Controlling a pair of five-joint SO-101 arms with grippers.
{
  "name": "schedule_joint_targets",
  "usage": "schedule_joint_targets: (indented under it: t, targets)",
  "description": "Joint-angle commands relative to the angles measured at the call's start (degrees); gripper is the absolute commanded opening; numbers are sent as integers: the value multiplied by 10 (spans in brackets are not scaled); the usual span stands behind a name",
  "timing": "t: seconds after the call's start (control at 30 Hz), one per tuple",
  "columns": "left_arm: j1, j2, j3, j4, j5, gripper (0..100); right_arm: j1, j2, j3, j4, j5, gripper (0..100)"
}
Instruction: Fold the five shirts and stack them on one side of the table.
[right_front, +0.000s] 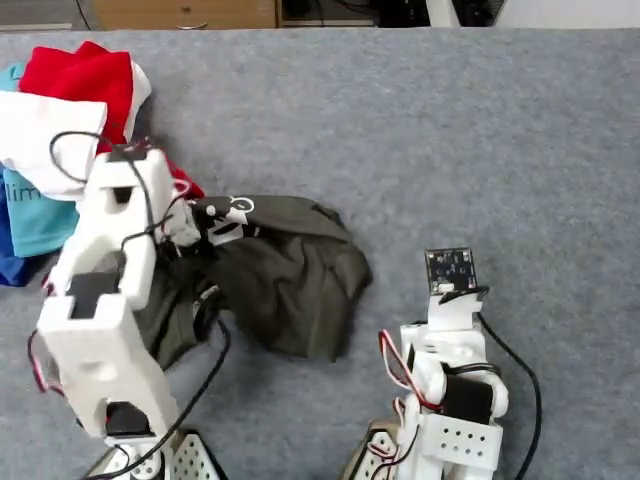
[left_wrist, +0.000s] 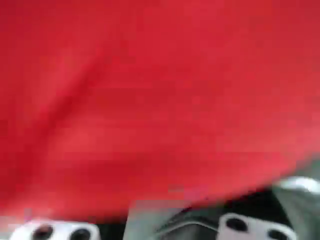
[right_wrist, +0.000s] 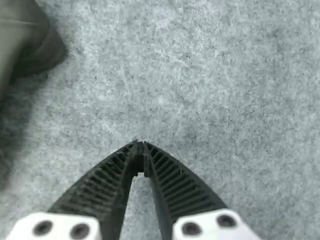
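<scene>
High view: a crumpled dark olive shirt (right_front: 290, 280) lies on the grey felt table (right_front: 500, 130), with the left gripper (right_front: 205, 225) at its edge. A red shirt (right_front: 85, 75), white shirt (right_front: 35, 135), teal shirt (right_front: 35, 205) and blue shirt (right_front: 10, 262) are heaped at the far left. The teal one's dark lettering is partly hidden.

Left wrist view: red cloth is close up, and that gripper is open.

Right wrist view: the right gripper (right_wrist: 140, 150) has its tips pressed together, empty, over the felt.

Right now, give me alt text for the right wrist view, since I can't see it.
The right gripper, its fingers shut tip to tip, hangs just above the grey felt table. The edge of a dark shirt lies nearby on the felt.
</scene>
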Motion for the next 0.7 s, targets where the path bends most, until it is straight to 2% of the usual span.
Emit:
schedule_joint_targets:
  t: [0.0, 0.07, 0.4, 0.67]
  targets:
    - [40, 73, -78, 32, -18, 81, -2, -50, 0, 4, -5, 5]
    - [47, 95, -118, 62, -40, 11, -2, -50, 0, 4, -5, 5]
    - [54, 94, -210, 98, -44, 18, -2, -50, 0, 4, -5, 5]
    - [167, -19, -347, 163, -41, 18, -2, -50, 0, 4, -5, 5]
